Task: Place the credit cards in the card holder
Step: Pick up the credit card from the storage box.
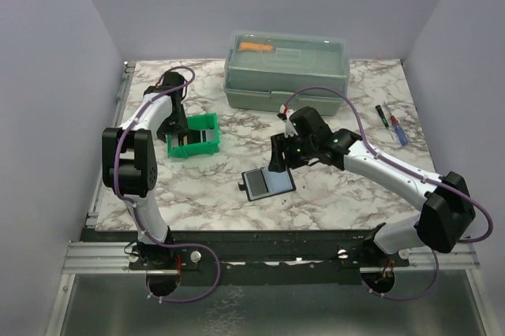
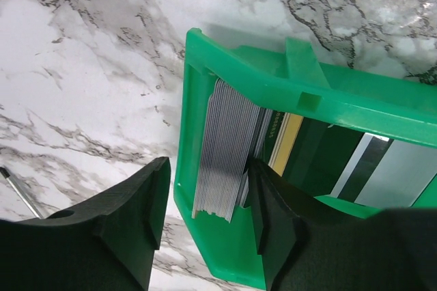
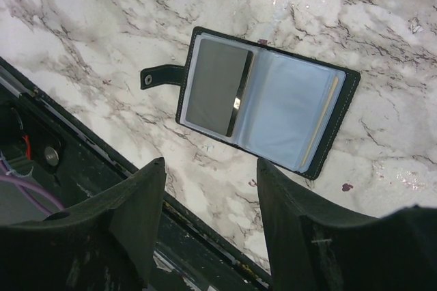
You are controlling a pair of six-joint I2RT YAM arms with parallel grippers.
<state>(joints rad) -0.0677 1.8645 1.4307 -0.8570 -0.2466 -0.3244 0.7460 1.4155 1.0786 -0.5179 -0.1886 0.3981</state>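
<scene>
Green bin [image 2: 205, 264] wall and credit cards [image 2: 225, 151] stand between left gripper [image 2: 208, 175] jaws, spread, not clamped; right gripper [image 3: 210, 168] hovers spread, empty, over open card holder [image 3: 266, 110] near front edge of table [image 1: 316, 211].

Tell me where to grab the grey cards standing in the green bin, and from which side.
Take the grey cards by their exposed upper edges, coming down from above and pinching across the flat faces. They stand on edge, packed against one wall of the green bin, so their sides and bottom edges are probably out of reach.
</scene>
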